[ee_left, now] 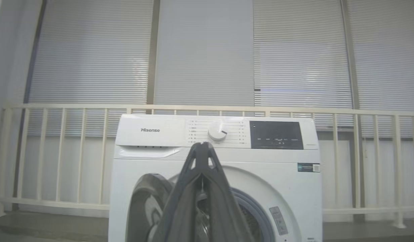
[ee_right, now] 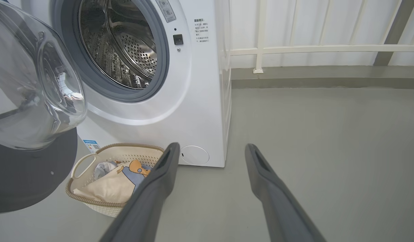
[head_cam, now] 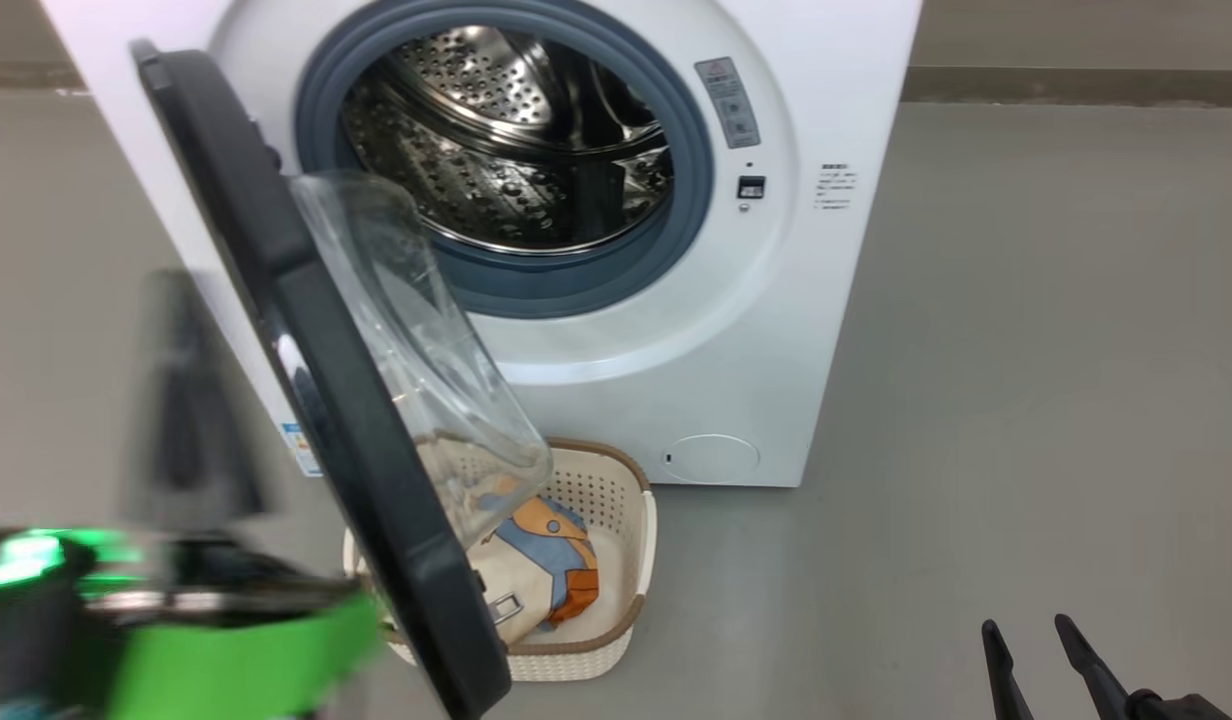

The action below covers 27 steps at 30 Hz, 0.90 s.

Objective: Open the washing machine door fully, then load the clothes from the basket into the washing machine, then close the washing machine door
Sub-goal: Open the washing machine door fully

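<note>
The washing machine [head_cam: 756,330] is taken as the landmark: a white front-loader set on a grey floor [head_cam: 1026,350], with a pale railing [ee_left: 59,111] seen behind it. Its round opening is ringed by a grey rubber seal [head_cam: 691,200], and the perforated steel drum [head_cam: 506,130] is seen through it, its shiny wall bare. The washing machine door [head_cam: 316,380] is swung out from the machine's front on its left side, so that the black rim is seen nearly edge-on in the head view and the clear glass bowl is turned toward the opening. The basket [head_cam: 616,640] is placed on the floor just in front of the machine's lower left corner, near the blue label [head_cam: 298,447], and is partly covered by the door in the head view. The clothes [head_cam: 536,570] are held inside the basket: a cream garment [ee_right: 109,188] with a blue-and-orange print is laid on top, and a little of a light blue garment [ee_right: 102,168] is seen beside it near one handle. The left gripper [ee_left: 202,146] is raised in front of the machine's control panel, its fingers pressed together at the tips with nothing gripped. The right gripper [ee_right: 210,149] is held low, in front of the machine's right side and apart from the basket, its fingers spread wide and nothing held between them.
</note>
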Available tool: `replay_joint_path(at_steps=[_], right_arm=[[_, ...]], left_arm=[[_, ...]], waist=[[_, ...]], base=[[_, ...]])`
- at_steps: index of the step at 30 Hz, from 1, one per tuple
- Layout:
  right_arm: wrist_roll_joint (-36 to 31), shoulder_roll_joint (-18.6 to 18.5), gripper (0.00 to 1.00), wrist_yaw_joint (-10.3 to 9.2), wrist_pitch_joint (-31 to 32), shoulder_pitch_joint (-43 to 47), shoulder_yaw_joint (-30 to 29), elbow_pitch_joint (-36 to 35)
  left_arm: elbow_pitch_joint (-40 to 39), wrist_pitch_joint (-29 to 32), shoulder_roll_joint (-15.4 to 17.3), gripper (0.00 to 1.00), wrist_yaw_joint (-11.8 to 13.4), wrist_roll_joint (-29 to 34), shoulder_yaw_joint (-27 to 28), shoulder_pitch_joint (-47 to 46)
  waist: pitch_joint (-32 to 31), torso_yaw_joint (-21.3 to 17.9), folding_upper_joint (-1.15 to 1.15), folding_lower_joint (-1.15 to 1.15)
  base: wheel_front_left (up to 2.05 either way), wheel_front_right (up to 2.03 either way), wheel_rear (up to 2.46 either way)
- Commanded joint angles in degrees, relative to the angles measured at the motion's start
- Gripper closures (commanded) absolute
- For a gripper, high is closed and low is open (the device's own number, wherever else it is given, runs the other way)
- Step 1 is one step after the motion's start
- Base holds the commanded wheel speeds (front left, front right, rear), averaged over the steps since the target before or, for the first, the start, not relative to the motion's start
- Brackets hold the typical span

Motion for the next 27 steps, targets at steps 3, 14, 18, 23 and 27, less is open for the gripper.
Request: replay_joint_path(at_steps=[3, 14, 18, 23, 27], right_arm=[[0.44, -0.32, 0.00, 0.09, -0.69, -1.12, 2.11, -1.41], [0.94, 0.15, 0.00, 0.09, -0.69, -1.86, 3.29, -1.11], [0.82, -0.15, 0.00, 0.09, -0.69, -2.05, 3.19, -1.22], [0.76, -0.46, 0.00, 0.09, -0.69, -2.29, 3.04, -1.20], [0.84, -0.46, 0.00, 0.09, -0.69, -2.50, 3.57, -1.24]], left_arm=[[-3.14, 10.02, 0.52, 1.00, 1.22, -2.48, -10.26, -2.69], [5.52, 19.12, 0.46, 1.00, 7.25, -12.52, -29.95, -0.04], [8.29, 18.68, 0.46, 1.00, 8.02, -14.30, -30.96, 0.63], [11.38, 18.03, 0.45, 1.00, 9.09, -15.36, -30.79, 1.21], [14.10, 17.18, 0.45, 1.00, 9.73, -16.30, -30.67, 1.34]], waist=[[0.24, 1.58, 0.00, 0.00], [1.29, 4.41, 0.00, 0.00], [1.62, 5.50, 0.00, 0.00], [1.99, 6.63, 0.00, 0.00], [2.30, 7.38, 0.00, 0.00]], base=[[0.00, 0.00, 0.00], [0.00, 0.00, 0.00], [0.00, 0.00, 0.00], [0.00, 0.00, 0.00], [0.00, 0.00, 0.00]])
